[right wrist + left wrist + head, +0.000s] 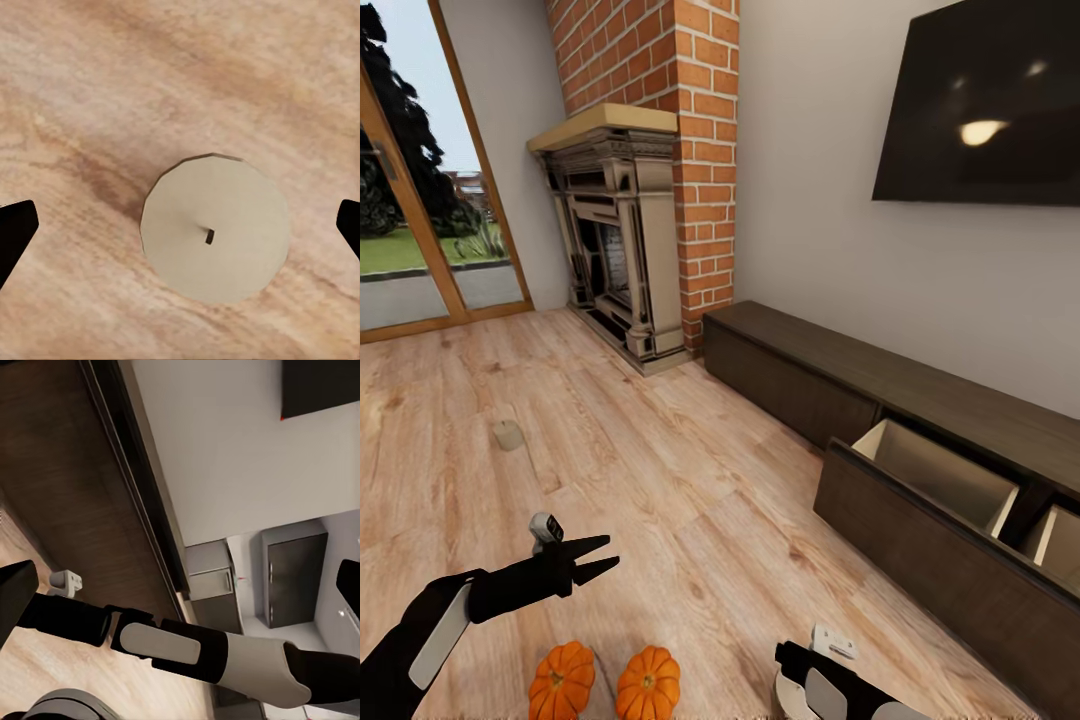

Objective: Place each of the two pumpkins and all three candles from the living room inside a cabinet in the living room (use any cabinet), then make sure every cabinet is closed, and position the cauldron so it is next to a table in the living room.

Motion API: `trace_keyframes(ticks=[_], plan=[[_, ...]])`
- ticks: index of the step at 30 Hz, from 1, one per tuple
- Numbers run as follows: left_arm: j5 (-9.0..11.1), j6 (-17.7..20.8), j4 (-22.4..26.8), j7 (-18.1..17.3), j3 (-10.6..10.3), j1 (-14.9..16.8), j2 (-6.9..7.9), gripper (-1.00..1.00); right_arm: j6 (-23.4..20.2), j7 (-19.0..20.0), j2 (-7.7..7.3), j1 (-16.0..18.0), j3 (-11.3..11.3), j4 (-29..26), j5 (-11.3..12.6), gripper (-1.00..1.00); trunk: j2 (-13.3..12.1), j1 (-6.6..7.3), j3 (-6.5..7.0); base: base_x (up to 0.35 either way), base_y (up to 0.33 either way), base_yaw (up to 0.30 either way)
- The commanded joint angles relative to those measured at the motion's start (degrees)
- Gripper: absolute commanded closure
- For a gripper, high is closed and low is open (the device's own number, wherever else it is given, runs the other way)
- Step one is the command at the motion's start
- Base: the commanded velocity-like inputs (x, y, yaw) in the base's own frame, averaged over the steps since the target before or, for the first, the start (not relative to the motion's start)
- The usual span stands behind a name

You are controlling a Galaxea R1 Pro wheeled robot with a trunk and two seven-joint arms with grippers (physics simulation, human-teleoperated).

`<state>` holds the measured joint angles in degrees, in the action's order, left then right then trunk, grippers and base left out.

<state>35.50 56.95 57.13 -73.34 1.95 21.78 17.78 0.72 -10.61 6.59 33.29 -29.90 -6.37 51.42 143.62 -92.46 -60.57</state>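
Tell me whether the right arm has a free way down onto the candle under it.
Probably yes. In the right wrist view the candle stands alone on bare wood floor, directly below the right claw, whose tips are spread wide to either side with nothing between.

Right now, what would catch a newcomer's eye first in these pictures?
Probably the two orange pumpkins side by side on the wooden floor, near the open left gripper. Then the brick fireplace in the corner, and the long dark cabinet with one drawer pulled open. A stubby candle sits directly below the right gripper.
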Motion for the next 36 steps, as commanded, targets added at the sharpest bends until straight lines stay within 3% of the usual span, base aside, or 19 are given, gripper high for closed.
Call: trace_keyframes(ticks=[1, 16, 23, 29, 36], plan=[[0.1, 0.4, 0.0, 0.0, 0.0, 0.0, -0.01, -1.00, 0.1, -0.3, 0.00, 0.0, -0.5, 0.0, 0.5, -1.00, 0.0, -0.01, -0.28, 0.000, 0.000, 0.000], [0.1, 0.4, 0.1, 0.0, -0.1, 0.0, -0.12, -1.00, 4.3, -0.3, -0.08, 0.0, -0.5, 0.6, 0.5, -1.00, 0.2, -0.40, -3.60, 0.000, 0.000, 0.000], [0.1, 0.4, 0.1, -0.1, -1.3, 0.0, -0.11, -1.00, 5.9, -0.3, -0.01, 0.0, -0.6, 0.5, 0.4, -1.00, 0.3, -0.58, -5.15, 0.000, 0.000, 0.000], [0.1, 0.4, 0.1, 0.0, -1.4, 0.0, -0.12, -1.00, 6.7, -0.4, 0.00, 0.0, -0.9, 0.1, -2.2, -1.00, 0.4, -0.73, -6.48, 0.000, 0.000, 0.000], [0.2, 0.4, 0.1, 0.0, -1.6, 0.0, -0.09, -1.00, 6.9, -0.4, 0.00, 0.0, -0.9, 0.0, -2.6, -1.00, 0.5, -0.91, -8.03, 0.000, 0.000, 0.000]])
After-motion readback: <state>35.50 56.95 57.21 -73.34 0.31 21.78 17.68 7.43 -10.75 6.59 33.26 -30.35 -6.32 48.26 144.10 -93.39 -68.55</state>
